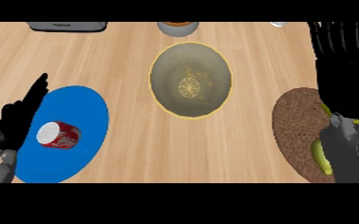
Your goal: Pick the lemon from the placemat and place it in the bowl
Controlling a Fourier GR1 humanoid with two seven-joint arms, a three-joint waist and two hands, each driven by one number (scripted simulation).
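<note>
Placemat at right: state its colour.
Speckled brown placemat, shown best in the head view.

A red can (59,135) lies on a blue plate (84,109) — grey objects line the counter's (126,52) far edge.

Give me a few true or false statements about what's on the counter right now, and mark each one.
1. The bowl holds the lemon. False: the lemon lies on the brown placemat, largely hidden by the right arm.
2. A red can lies on the blue plate. True.
3. The bowl stands between plate and placemat. True.
4. The left hand grips the can. False: it rests open at the left edge, beside the plate.
</note>
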